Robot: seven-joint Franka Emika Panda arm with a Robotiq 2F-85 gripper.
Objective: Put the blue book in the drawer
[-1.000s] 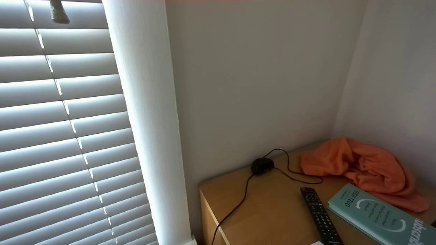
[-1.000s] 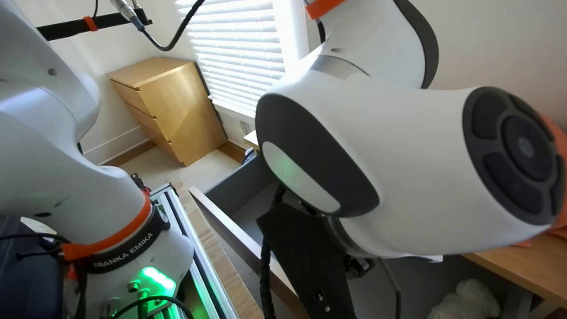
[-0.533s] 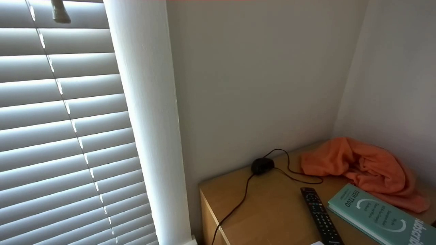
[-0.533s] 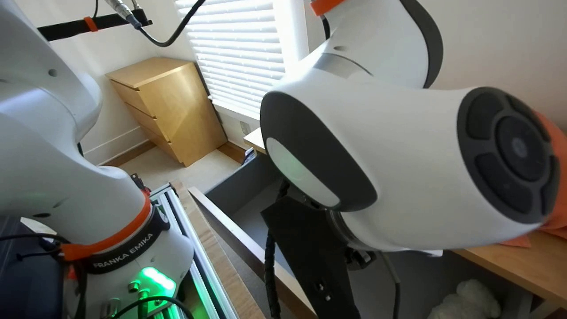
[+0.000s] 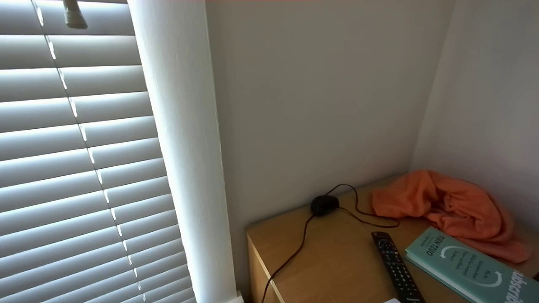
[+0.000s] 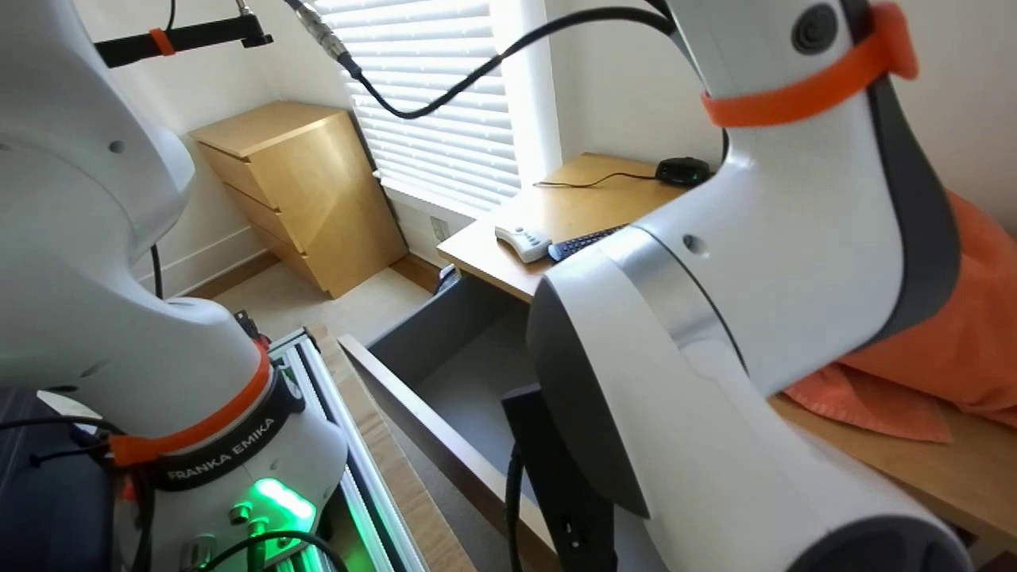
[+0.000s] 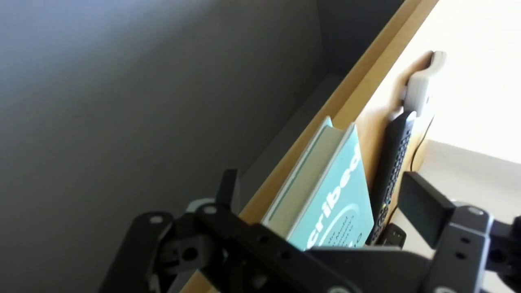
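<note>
Bearing "TIEN TZUO": the blue book (image 5: pixel 469 266).

Window blinds (image 5: pixel 80 160): slatted, light glowing through in both exterior views.
Walls (image 5: pixel 320 105): pale; we see two meet.
Chest of drawers (image 6: pixel 318 187): light wood; we log it near the blinds.
Floor (image 6: pixel 357 314): pale, brown along the wall.

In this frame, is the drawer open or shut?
Open. In an exterior view the drawer stands pulled out past the edge of the wooden top, and its grey inside shows.
</note>
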